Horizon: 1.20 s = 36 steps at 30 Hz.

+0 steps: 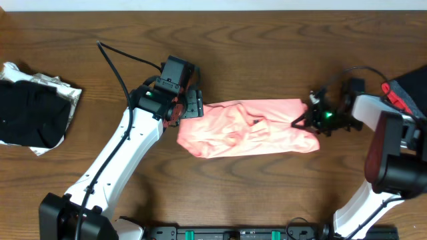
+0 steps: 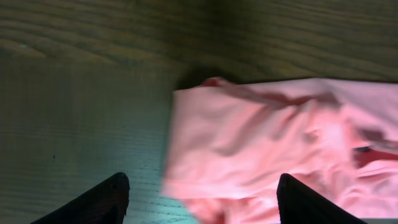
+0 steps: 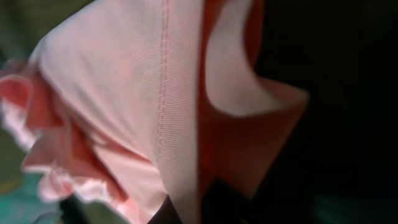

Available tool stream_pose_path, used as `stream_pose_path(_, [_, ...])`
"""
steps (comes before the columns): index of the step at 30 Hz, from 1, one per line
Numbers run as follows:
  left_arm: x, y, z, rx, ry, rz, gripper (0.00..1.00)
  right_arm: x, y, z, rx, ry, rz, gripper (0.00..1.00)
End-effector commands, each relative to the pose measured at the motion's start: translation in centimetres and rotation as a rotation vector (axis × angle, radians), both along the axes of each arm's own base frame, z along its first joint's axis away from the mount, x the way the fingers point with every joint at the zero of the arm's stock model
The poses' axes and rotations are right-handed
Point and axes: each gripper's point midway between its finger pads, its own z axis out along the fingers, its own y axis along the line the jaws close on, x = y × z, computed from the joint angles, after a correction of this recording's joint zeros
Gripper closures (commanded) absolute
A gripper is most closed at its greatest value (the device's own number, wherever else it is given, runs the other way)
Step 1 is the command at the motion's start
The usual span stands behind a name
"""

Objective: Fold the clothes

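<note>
The salmon-pink T-shirt (image 1: pixel 250 128) lies on the wooden table as a rumpled long band, plain side up, with no lettering showing. My left gripper (image 1: pixel 191 107) is at its left end. In the left wrist view the left gripper (image 2: pixel 202 186) is open, its fingers wide apart, with the shirt's left edge (image 2: pixel 249 143) below and between them. My right gripper (image 1: pixel 309 119) is at the shirt's right end. In the right wrist view the shirt's hem (image 3: pixel 165 106) fills the frame and runs down into the shut jaws of the right gripper (image 3: pixel 186 211).
A black and white pile of cloth (image 1: pixel 33 113) lies at the table's left edge. A dark item with a red part (image 1: pixel 405 93) sits at the right edge behind my right arm. Bare wood (image 1: pixel 267 47) lies beyond the shirt.
</note>
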Motion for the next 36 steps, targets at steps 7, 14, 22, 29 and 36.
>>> stream_pose_path(7, [-0.1,0.5,-0.4,0.025,0.009,-0.003,0.24,2.6,-10.5,5.4,-0.433,-0.071,-0.173,0.99])
stream_pose_path(14, [-0.1,0.5,-0.4,0.026,0.01,-0.003,0.24,3.2,-11.8,8.9,-0.526,-0.087,-0.165,0.99])
stream_pose_path(22, [-0.2,0.5,-0.4,0.026,0.01,-0.003,0.24,4.1,-9.6,10.8,-0.603,-0.106,-0.083,0.99])
stream_pose_path(29, [-0.2,0.5,-0.4,0.026,0.01,-0.003,0.24,4.4,-6.5,12.2,-0.745,-0.101,-0.013,0.99])
stream_pose_path(36, [-0.2,0.5,-0.4,0.026,0.01,-0.003,0.24,4.2,-1.5,12.6,-0.8,-0.132,0.062,0.99])
